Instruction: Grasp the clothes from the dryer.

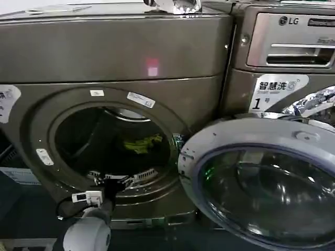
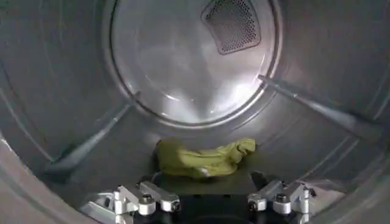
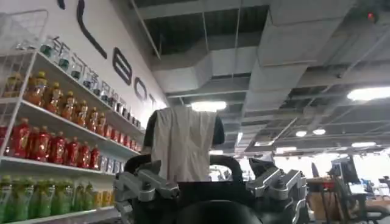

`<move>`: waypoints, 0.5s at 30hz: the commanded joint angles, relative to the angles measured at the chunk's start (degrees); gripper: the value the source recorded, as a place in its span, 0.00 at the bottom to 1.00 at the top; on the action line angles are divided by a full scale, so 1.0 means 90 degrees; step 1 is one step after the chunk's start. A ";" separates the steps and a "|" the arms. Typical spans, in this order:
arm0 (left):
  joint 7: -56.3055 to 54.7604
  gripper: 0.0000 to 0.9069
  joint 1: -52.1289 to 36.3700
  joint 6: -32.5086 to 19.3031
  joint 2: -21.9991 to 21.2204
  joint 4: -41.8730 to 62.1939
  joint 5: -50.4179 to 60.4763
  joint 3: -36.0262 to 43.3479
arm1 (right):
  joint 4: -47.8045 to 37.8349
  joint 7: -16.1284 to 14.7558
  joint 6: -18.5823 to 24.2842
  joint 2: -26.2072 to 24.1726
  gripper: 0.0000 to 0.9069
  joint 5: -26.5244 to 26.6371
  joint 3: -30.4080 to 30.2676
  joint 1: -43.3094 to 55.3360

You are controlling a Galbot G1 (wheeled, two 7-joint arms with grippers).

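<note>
Bronze-grey dryer [image 1: 115, 52], door [image 1: 261, 178] open: left gripper [image 2: 212, 201], jaws apart, at drum mouth near yellow-green clothes [image 2: 204, 159]; right gripper [image 3: 210, 189] open, raised toward the ceiling.

Open drum mouth, door swung aside

The dryer [image 1: 112, 141] mouth gapes unblocked; its door [image 1: 261, 178] hangs open to the right. Inside, ribs [image 2: 317, 106] flank clear floor around the clothes [image 2: 204, 159].

- Head view is dim; the dryer [image 1: 115, 57] front shows soft grey reflections and a small pink glare spot on its upper panel.
- The open door [image 1: 261, 178] glass mirrors green and white glints.
- Beyond the left tool [image 2: 213, 201], the drum [image 2: 189, 67] back wall shines bright and hazy; its side walls fall dark.
- The clothes [image 2: 204, 159] look soft-edged.
- Above the right tool [image 3: 210, 192], ceiling lamps [image 3: 207, 106] flare white.
</note>
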 commanded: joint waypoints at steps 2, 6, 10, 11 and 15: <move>0.0002 1.00 0.0007 0.0312 0.0003 -0.0005 0.0006 -0.0004 | 0.0027 -0.0009 -0.0002 0.0004 1.00 -0.0001 -0.0011 0.0025; 0.0005 1.00 0.0011 0.0312 0.0016 -0.0015 0.0003 -0.0024 | 0.0018 -0.0010 0.0003 0.0001 1.00 -0.0005 -0.0013 0.0022; 0.0004 1.00 0.0004 0.0312 0.0021 -0.0003 0.0000 -0.0040 | 0.0021 -0.0008 0.0002 0.0005 1.00 -0.0006 -0.0006 0.0016; 0.0003 1.00 0.0006 0.0312 0.0023 -0.0001 -0.0001 -0.0040 | 0.0022 -0.0008 0.0001 0.0008 1.00 -0.0007 -0.0002 0.0016; 0.0003 1.00 0.0002 0.0312 0.0032 0.0001 0.0001 -0.0045 | 0.0004 -0.0009 0.0011 0.0024 1.00 -0.0009 -0.0002 0.0012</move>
